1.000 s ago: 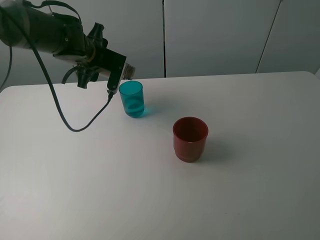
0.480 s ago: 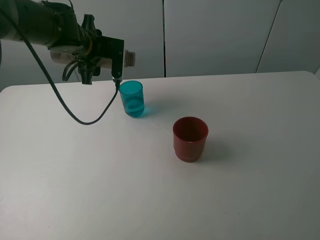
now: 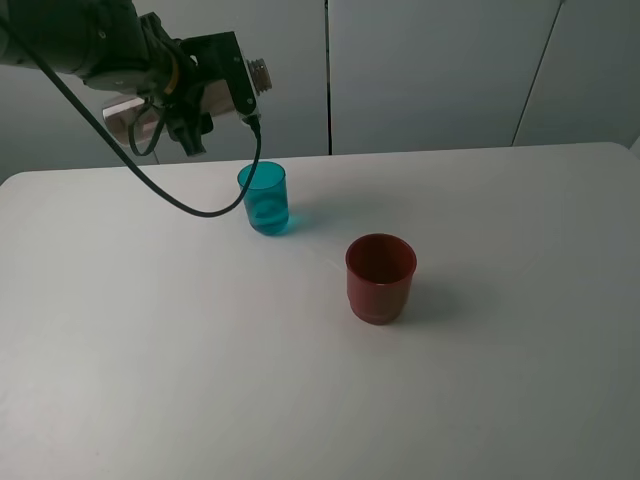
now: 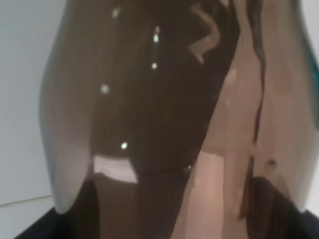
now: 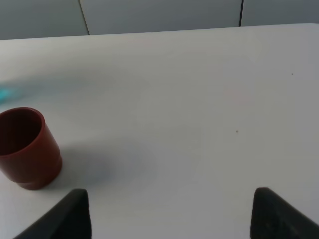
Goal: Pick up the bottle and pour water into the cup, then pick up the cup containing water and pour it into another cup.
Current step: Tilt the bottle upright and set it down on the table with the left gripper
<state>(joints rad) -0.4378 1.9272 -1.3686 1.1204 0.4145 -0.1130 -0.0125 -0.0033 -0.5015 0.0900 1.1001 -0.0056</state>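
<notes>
My left gripper (image 3: 192, 98) hangs high at the back left, shut on the smoky grey-brown bottle (image 3: 259, 74). The bottle lies nearly level, its threaded neck pointing right and slightly up, above and just behind the teal cup (image 3: 264, 198). In the left wrist view the bottle (image 4: 164, 124) fills the frame and the dark fingertips show at the bottom corners. The teal cup stands upright on the white table (image 3: 200, 360), with a pale ring showing low inside it. The red cup (image 3: 380, 277) stands upright to its front right. In the right wrist view my right gripper (image 5: 169, 219) is open, nothing between its fingers, with the red cup (image 5: 25, 149) off to one side.
A black cable (image 3: 190, 205) loops down from the left arm to just left of the teal cup. Grey wall panels (image 3: 430, 70) stand behind the table's far edge. My right arm is outside the exterior view.
The left arm has risen and swung the bottle's neck from tipped down at the teal cup's rim, through level, to slightly upward. Both cups have stayed put.
</notes>
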